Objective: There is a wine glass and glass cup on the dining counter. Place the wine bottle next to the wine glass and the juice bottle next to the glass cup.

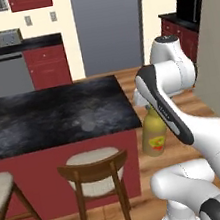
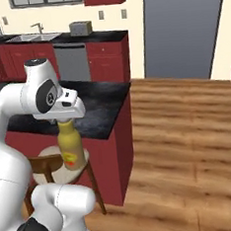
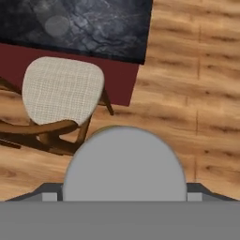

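My gripper (image 2: 64, 122) is shut on the neck of the juice bottle (image 1: 154, 136), a yellow-amber bottle with a red-and-yellow label. The bottle (image 2: 71, 150) hangs upright in the air just off the right end of the dining counter (image 1: 41, 113), below its black marbled top. Its grey cap (image 3: 124, 164) sits large between the fingertips in the hand view. A faint clear glass, apparently the glass cup (image 1: 87, 122), stands on the counter top near its front edge, left of the bottle, and shows from above as a pale ring (image 3: 57, 25). The wine glass and the wine bottle are out of view.
A wooden stool (image 1: 94, 168) with a pale cushion stands against the counter's front, below and left of the bottle. A second stool (image 1: 1, 188) is at the far left. Open wooden floor (image 2: 189, 145) lies to the right of the counter. Red wall cabinets line the back.
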{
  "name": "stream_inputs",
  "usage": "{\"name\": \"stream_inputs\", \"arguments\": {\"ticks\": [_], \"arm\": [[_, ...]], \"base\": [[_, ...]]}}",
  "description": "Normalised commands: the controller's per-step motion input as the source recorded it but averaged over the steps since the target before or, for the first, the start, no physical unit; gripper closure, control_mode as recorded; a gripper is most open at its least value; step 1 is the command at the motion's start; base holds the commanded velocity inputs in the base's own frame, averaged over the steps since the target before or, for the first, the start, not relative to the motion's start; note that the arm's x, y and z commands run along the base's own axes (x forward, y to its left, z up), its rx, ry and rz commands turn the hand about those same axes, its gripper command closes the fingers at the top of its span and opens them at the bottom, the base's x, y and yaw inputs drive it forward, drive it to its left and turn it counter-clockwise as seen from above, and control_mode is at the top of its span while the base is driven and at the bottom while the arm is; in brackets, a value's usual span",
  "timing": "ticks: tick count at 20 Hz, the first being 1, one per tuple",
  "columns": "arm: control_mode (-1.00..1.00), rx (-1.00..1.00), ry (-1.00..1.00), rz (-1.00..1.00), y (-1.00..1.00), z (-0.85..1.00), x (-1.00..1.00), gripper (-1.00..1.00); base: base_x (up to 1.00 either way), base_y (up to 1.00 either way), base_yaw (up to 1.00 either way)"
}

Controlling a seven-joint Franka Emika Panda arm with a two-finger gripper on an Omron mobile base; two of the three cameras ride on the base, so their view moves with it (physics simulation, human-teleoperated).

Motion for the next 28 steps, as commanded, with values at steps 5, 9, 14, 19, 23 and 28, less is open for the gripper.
{"name": "stream_inputs", "arguments": {"ticks": [5, 9, 14, 19, 23, 28], "arm": [[1.0, 0.0, 0.0, 0.0, 0.0, 0.0, 0.0, 1.0], [1.0, 0.0, 0.0, 0.0, 0.0, 0.0, 0.0, 1.0], [1.0, 0.0, 0.0, 0.0, 0.0, 0.0, 0.0, 1.0], [1.0, 0.0, 0.0, 0.0, 0.0, 0.0, 0.0, 1.0], [1.0, 0.0, 0.0, 0.0, 0.0, 0.0, 0.0, 1.0], [1.0, 0.0, 0.0, 0.0, 0.0, 0.0, 0.0, 1.0]], "base": [[-0.07, -0.46, 0.42], [-0.15, -0.52, 0.34], [-0.06, -0.53, 0.3], [0.0, -0.51, 0.29], [0.08, -0.46, 0.29], [0.22, -0.45, 0.2]]}}
